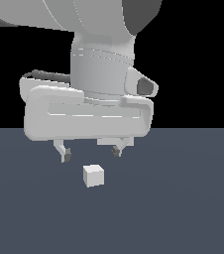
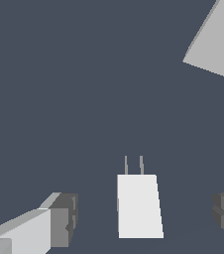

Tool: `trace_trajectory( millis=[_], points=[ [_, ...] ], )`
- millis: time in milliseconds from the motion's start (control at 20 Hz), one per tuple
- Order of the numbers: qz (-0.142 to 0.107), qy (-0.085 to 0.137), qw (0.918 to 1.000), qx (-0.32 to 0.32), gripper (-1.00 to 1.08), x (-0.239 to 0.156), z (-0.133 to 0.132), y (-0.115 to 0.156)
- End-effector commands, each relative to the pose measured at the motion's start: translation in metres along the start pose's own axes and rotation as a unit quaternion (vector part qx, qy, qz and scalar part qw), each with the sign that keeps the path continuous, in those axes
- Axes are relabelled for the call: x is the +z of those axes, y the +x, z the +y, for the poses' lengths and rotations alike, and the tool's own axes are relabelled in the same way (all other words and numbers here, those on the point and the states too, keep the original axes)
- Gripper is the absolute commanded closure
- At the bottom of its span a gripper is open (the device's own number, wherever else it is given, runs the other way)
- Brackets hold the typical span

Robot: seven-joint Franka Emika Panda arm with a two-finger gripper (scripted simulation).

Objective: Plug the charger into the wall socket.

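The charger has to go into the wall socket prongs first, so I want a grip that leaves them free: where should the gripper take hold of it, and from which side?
Grip the charger by its two flat side faces, coming down from above. In the wrist view the open gripper already straddles its body, one finger on each side. The two thin prongs project from the end face, clear of the fingers. They look aimed past the left of the wall socket in that view.

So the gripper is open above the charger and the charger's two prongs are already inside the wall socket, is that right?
Not quite. The gripper is open above the charger, but the wrist view shows its two prongs bare, well apart from the wall socket, not inside it.
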State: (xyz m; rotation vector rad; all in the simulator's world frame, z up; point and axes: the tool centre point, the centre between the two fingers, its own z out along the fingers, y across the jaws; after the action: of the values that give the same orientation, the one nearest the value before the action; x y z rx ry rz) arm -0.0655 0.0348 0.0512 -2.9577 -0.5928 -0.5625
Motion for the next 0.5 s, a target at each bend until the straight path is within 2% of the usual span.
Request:
trace_trajectory(
  millis=[0, 450],
  points=[
    [0.000, 0.000, 1.0000, 0.000, -0.92, 0.009, 0.000, -0.004],
    [0.000, 0.000, 1.0000, -0.001, -0.92, 0.036, 0.000, -0.015]
  ],
)
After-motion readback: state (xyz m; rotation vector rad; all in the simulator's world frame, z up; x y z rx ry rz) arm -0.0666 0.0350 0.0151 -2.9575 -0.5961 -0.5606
